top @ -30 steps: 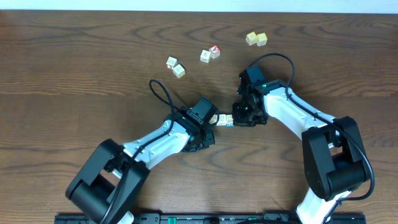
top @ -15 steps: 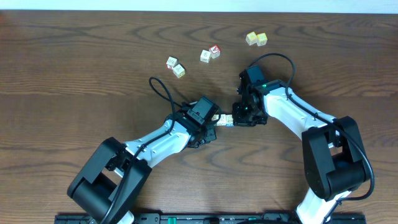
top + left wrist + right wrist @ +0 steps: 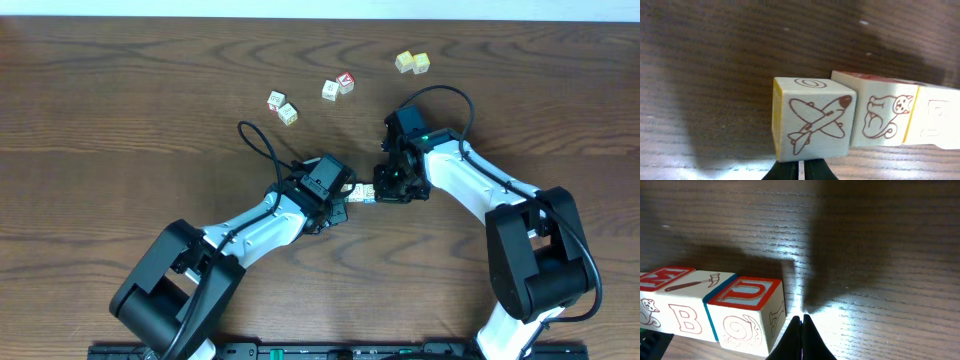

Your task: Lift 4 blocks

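Note:
A short row of pale alphabet blocks [image 3: 360, 192] lies end to end at the table's middle, squeezed between my two grippers. My left gripper [image 3: 341, 197] is shut. In the left wrist view its tips [image 3: 800, 172] press the airplane block [image 3: 812, 117], with the cat block [image 3: 885, 120] and another block [image 3: 937, 120] lined up behind it. My right gripper [image 3: 379, 192] is shut too. Its tips [image 3: 802, 330] sit against the side of the red U block with a snail [image 3: 745, 312], followed by the B block [image 3: 685, 305]. The row touches the table.
Further back on the wooden table [image 3: 120, 120] sit three loose pairs of cubes: one pair [image 3: 282, 107] at the left, one with a red letter face [image 3: 337, 86] in the middle, and two yellowish ones [image 3: 412, 63] at the right. Black cables loop over both arms.
My left arm's wrist has shifted slightly toward the far side of the table. The block row and the right arm stay where they were.

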Tool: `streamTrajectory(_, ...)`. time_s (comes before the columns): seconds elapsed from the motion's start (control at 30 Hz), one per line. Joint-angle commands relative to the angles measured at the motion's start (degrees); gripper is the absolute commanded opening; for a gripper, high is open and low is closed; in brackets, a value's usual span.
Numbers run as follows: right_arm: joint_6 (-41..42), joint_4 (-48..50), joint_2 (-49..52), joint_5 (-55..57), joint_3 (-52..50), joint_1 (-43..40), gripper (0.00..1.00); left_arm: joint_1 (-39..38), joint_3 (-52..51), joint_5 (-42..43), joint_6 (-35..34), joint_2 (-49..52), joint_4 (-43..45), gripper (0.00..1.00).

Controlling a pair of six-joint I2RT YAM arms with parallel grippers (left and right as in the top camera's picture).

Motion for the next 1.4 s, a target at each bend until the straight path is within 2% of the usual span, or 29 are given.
streamTrajectory(0.0, -0.7, 0.2, -0.3, 0.2, -0.1, 0.2, 0.01, 0.1, -0.5, -1.4, -0.5, 0.9, 0.2, 0.07)
streamTrajectory(0.4, -0.7, 0.4, -0.3, 0.2, -0.1, 0.2, 0.01, 0.1, -0.5, -3.3, -0.5, 0.9, 0.4, 0.07)
streamTrajectory(0.63, -0.7, 0.4, -0.3, 0.2, -0.1, 0.2, 0.01, 0.1, -0.2, -1.1, 0.5, 0.1, 0.4, 0.07)
streamTrajectory(0.97, -0.7, 0.3, -0.3, 0.1, -0.1, 0.2, 0.01, 0.4, -0.2, 0.1, 3.1, -12.7, -5.6, 0.07)
streamTrajectory(1.17, -0.3, -0.1, -0.3, 0.1, -0.1, 0.2, 0.01, 5.9, -0.2, -6.2, 4.8, -19.9, -11.5, 0.07)
streamTrajectory(1.37, 2.1, 0.8, -0.3, 0.1, -0.1, 0.2, 0.01, 13.5, -0.3, 0.9, 10.8, -15.3, -11.4, 0.07)
